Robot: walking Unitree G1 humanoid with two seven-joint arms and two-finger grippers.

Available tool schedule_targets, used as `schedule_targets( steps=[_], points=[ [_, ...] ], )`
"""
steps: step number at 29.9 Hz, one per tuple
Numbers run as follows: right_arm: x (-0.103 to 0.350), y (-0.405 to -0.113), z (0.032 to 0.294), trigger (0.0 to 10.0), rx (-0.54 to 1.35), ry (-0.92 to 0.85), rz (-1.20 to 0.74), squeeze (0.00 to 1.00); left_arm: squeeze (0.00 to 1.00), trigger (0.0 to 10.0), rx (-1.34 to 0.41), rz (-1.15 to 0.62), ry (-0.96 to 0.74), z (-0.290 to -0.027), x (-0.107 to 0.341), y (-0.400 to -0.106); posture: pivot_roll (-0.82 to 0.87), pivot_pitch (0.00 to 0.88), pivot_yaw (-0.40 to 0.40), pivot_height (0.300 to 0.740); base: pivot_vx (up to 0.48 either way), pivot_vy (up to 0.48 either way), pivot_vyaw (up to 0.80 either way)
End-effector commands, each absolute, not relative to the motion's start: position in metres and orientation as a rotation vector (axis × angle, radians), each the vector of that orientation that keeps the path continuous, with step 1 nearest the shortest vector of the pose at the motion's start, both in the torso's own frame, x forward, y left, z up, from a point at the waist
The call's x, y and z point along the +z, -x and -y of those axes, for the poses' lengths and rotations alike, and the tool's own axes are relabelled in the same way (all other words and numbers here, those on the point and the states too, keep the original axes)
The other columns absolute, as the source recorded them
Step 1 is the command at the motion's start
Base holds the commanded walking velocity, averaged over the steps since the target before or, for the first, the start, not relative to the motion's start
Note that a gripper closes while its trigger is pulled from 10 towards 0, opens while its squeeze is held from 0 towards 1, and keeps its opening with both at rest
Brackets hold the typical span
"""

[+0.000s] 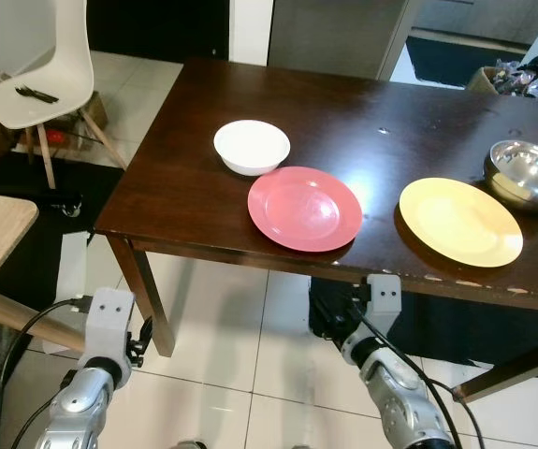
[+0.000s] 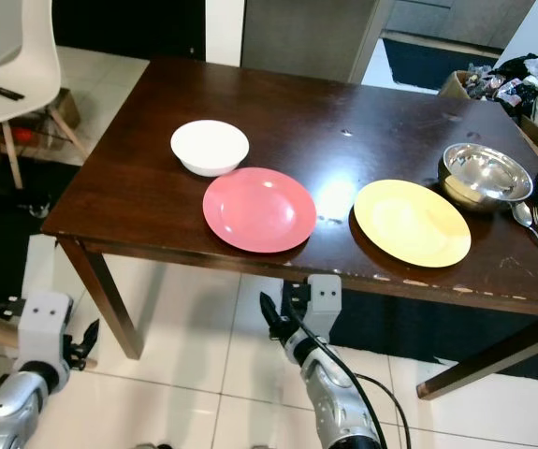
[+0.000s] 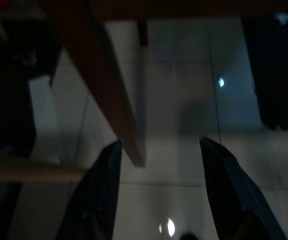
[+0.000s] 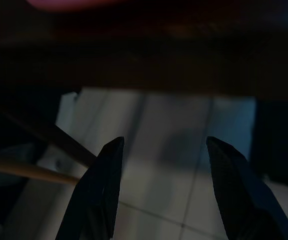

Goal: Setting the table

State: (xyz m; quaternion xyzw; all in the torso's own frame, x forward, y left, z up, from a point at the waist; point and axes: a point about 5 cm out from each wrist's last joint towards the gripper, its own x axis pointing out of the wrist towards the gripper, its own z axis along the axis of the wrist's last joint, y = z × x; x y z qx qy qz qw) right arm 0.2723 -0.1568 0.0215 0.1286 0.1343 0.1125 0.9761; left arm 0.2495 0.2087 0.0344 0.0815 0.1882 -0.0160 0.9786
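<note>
Standing below the table's (image 1: 184, 201) near edge, my right gripper (image 4: 161, 190) hangs empty, fingers wide, nearer than my left gripper (image 3: 159, 195), also wide, to the pink plate (image 1: 304, 208) above it.

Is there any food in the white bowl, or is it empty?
Empty. The white bowl stands upright on the dark table beside the pink plate, and its inside shows plain white, with nothing in it.
</note>
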Motion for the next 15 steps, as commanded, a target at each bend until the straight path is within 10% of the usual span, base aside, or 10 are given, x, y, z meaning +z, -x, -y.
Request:
schedule_targets(
  steps=[1,15],
  points=[
    [0.005,-0.26,0.166,10.0,0.18,-0.262,-0.33,0.0,0.0,10.0,-0.053,-0.442,-0.189,-0.208,0.018,-0.242,-0.05,0.0,0.046,0.74,0.0,0.0,0.0],
    [-0.058,-0.203,0.179,10.0,0.109,-0.216,-0.646,0.0,0.0,10.0,-0.11,-0.745,-0.2,-0.214,-0.047,-0.204,-0.1,0.0,0.033,0.74,0.0,0.0,0.0]
  ],
)
